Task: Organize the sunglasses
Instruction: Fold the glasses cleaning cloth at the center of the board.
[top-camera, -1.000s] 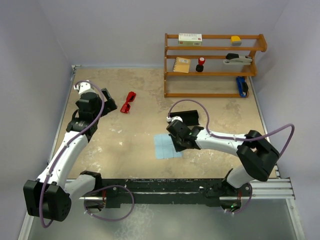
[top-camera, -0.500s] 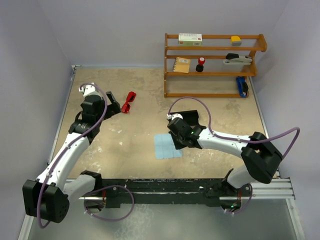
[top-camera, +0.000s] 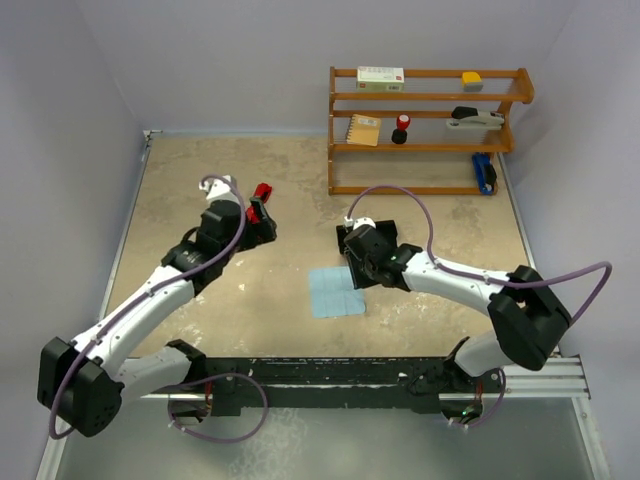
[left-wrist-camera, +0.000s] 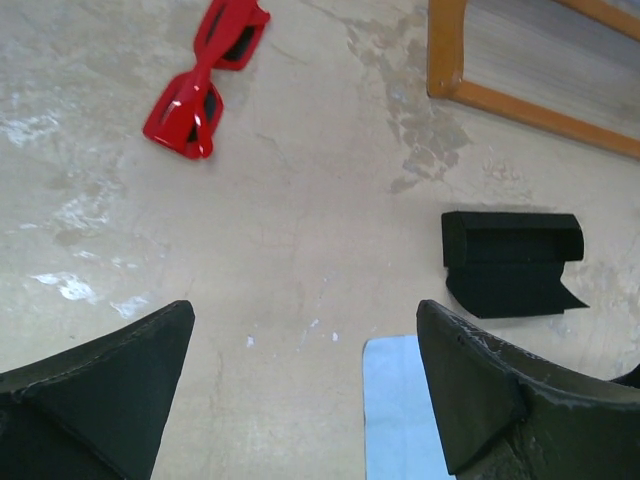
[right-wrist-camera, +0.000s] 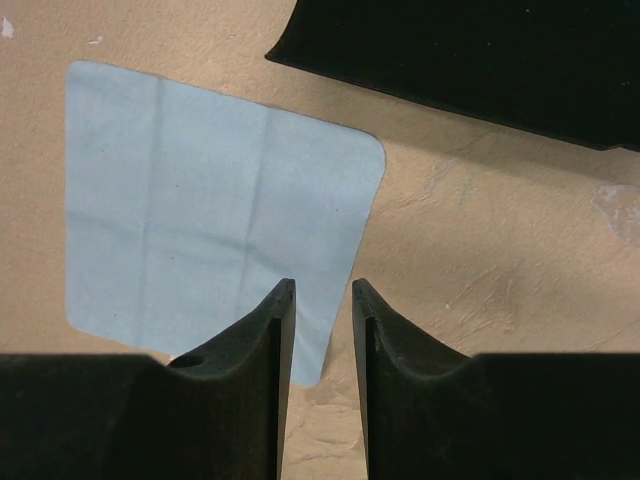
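One pair of red sunglasses (left-wrist-camera: 195, 100) is lying on the tan table (top-camera: 270, 290), just ahead of the left gripper (left-wrist-camera: 305, 320), its fingers spread wide. The right gripper (right-wrist-camera: 322, 300), fingers a little apart, is hanging over one blue cloth (right-wrist-camera: 200, 200) beside one black case (left-wrist-camera: 512, 262). Pale walls (top-camera: 250, 60) are standing around.

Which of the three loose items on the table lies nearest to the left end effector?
The red sunglasses; the black case and the light blue cloth lie farther right, by the right end effector.
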